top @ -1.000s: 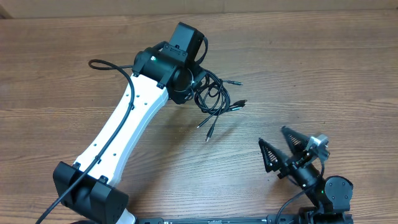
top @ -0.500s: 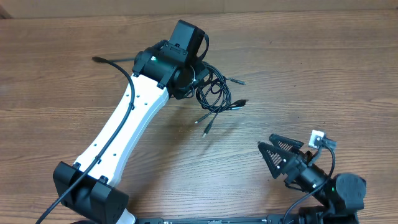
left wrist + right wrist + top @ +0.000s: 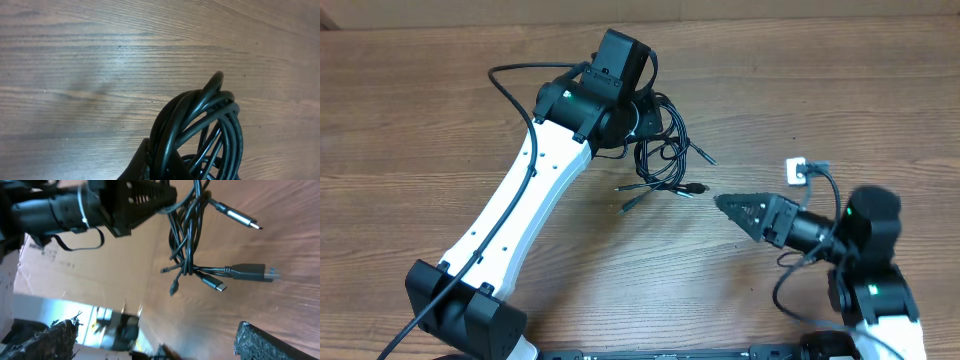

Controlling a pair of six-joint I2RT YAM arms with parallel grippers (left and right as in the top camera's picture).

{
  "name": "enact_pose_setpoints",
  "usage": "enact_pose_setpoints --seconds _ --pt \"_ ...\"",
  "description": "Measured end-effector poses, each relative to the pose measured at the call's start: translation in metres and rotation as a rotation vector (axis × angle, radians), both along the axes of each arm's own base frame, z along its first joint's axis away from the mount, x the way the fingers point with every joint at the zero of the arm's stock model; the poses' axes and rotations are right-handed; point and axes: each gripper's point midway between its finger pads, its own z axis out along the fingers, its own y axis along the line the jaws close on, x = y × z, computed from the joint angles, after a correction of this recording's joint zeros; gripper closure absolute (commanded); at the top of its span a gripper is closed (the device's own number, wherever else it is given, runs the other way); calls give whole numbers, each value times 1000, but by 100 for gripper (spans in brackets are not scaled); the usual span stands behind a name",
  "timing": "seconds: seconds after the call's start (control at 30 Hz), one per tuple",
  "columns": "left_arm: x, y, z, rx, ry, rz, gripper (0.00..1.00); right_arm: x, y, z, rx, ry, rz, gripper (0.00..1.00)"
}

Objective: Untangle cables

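Observation:
The cables [image 3: 665,152] are a bunch of thin black cords with plug ends, held up off the wooden table. My left gripper [image 3: 638,118] is shut on the top of the bunch; in the left wrist view the looped cords [image 3: 200,130] fill the jaws [image 3: 159,162]. Plug ends hang loose to the right and below [image 3: 692,187]. My right gripper [image 3: 732,206] is open and empty, pointing left at the hanging plugs, a short gap away. The right wrist view shows the dangling cables [image 3: 192,235], a USB plug [image 3: 252,272] and my two spread fingertips at the bottom corners.
The left arm's white link [image 3: 520,210] runs diagonally across the table's left half. A thicker black robot cable [image 3: 515,80] loops above it. Cardboard edges the far side of the table [image 3: 770,8].
My right gripper has swung up and left, from the front right corner toward the hanging plugs. The left gripper has lifted and turned the bunch slightly, and the robot cable loop has risen.

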Motion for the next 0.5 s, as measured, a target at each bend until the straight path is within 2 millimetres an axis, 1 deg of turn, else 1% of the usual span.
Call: enact_pose_setpoints --seconds 0.1,0.2,0.33,0.5 --pt "-1 -1 0 18 -16 -51 96 6 5 -13 11 49 51 0" --pt "-1 -1 0 36 -32 -95 96 13 8 -19 23 58 85 0" --pt "-2 -2 0 57 -48 -140 96 19 10 -17 29 16 106 0" --pt "-1 -1 0 90 -77 -211 96 20 10 -16 32 4 114 0"
